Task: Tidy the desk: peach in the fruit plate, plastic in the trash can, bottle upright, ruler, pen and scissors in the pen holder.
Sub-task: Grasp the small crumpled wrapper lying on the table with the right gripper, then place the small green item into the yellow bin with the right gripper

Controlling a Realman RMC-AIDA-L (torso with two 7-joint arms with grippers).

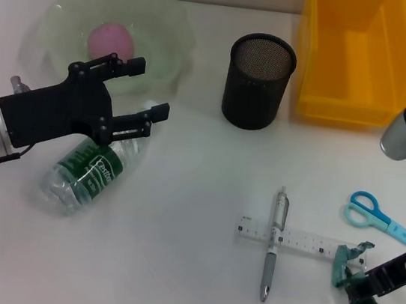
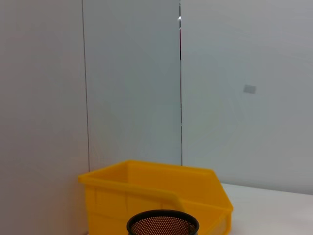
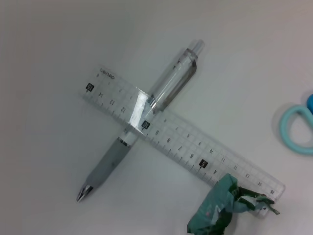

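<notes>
Two risks from where I'm standing: left end effector (image 1: 137, 96), jaws spread, hovers over the fallen bottle (image 1: 95, 167) beside the fruit plate (image 1: 72, 5) and could roll it, while right end effector (image 1: 366, 290), closing on the plastic (image 1: 355, 283), might drag the ruler (image 1: 293, 239).

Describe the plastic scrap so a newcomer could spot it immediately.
Start at the yellow trash can at the desk's far right, then come toward the robot past the blue-handled scissors. The plastic lies at the right end of the clear ruler, by the right gripper. It is the only crumpled, dark green thing there.
</notes>
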